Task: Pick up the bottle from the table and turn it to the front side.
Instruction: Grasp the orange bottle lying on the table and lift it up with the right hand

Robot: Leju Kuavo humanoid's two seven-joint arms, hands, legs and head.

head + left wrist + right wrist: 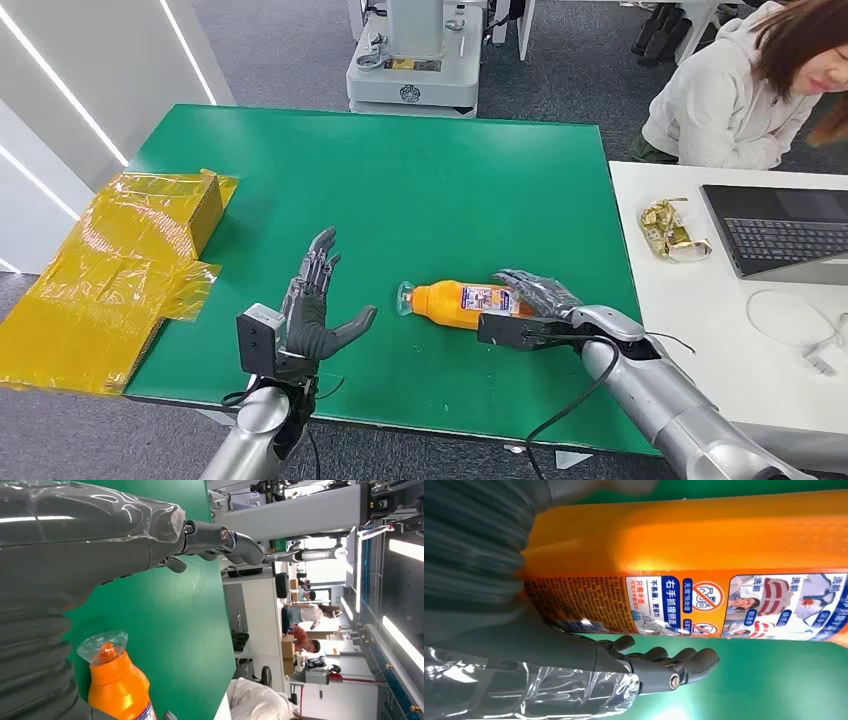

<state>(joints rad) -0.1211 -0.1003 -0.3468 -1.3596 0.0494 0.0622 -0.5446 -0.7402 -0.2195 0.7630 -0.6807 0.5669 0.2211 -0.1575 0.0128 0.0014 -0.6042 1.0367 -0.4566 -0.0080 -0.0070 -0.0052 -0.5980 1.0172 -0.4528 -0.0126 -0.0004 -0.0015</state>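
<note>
Presently catalogued: one orange bottle (462, 303), lying on its side on the green table (400, 190), near the front edge and right of centre, clear-capped neck pointing toward the left hand (318, 318); printed label with warning pictograms faces upward and toward the right wrist camera, which by judgement is the back panel, hence the turning still to be done. Right hand (535, 305): laid over the base end of the bottle, its fingers (664, 662) curled along one flank and thumb on the other, apparently closing on the body for the lift; bottle not yet raised, as it still rests on the table surface. Left hand: held raised above the table beside the bottle's neck, well apart from it, fingers spread and holding nothing, probably posted to receive or steady the bottle during rotation. Contents of bottle: not discernible through the opaque orange wall. Further items: cardboard box wrapped in yellow film (120, 270) at the table's left edge, contents hidden; adjoining white desk (700, 330) bearing a laptop (780, 230), a gold wrapper (672, 228), a white cable (800, 325); a seated person (730, 95) behind it
</note>
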